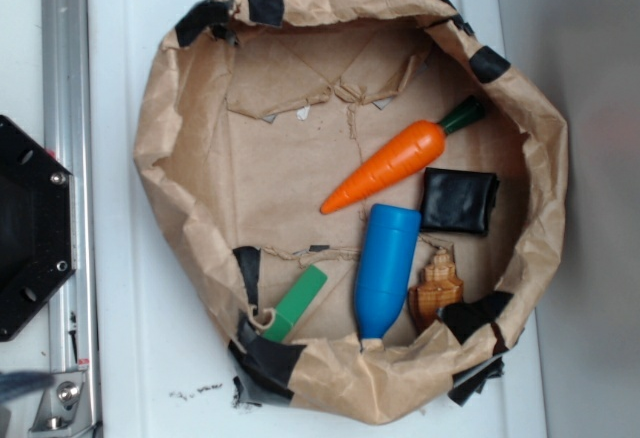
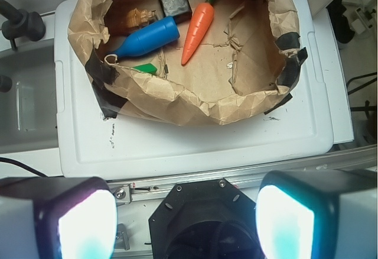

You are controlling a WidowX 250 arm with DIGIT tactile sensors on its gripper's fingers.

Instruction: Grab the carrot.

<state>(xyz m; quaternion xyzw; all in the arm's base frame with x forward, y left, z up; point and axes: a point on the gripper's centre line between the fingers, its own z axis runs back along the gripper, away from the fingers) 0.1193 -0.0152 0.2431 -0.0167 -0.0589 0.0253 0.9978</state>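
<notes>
The orange carrot with a dark-green stem lies slanted inside a rolled-down brown paper bag, stem toward the upper right. In the wrist view the carrot lies near the top, far from my gripper. The gripper is open and empty, its two fingers wide apart at the bottom corners, above the robot's black base. The gripper does not show in the exterior view.
In the bag with the carrot are a blue bottle-shaped toy, a black square block, a small brown wooden piece and a flat green block. The bag sits on a white lid. The black base and a metal rail are at left.
</notes>
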